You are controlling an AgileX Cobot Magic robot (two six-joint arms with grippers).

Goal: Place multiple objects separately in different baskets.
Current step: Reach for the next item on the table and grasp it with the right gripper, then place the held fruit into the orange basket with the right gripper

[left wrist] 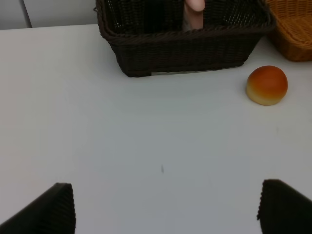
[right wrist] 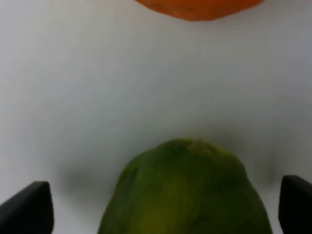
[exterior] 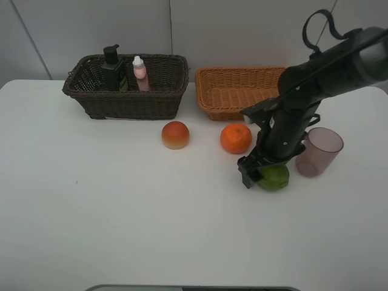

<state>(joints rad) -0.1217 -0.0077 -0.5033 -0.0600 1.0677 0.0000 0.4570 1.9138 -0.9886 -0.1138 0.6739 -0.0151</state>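
Observation:
My right gripper (exterior: 265, 174) is lowered over the green citrus fruit (exterior: 277, 178). In the right wrist view it stands open (right wrist: 161, 210), its fingertips (right wrist: 27, 208) either side of the citrus (right wrist: 185, 190) with a gap on both sides. The orange (exterior: 236, 138) (right wrist: 197, 7) lies just beyond. A browned bread roll (exterior: 175, 134) (left wrist: 266, 86) rests in front of the dark brown basket (exterior: 130, 104) (left wrist: 185, 48), which holds the green pump bottle (exterior: 113, 68) and the pink bottle (exterior: 140, 74) (left wrist: 195, 9). The purple cup (exterior: 319, 151) stands right of the arm. My left gripper (left wrist: 165, 214) is open above bare table.
The light tan basket (exterior: 233, 85) (left wrist: 292, 29) sits at the back beside the dark one, nothing showing inside it. The white table (exterior: 121, 212) stretches wide across the front and left. My right arm reaches in from the upper right, over the tan basket's right end.

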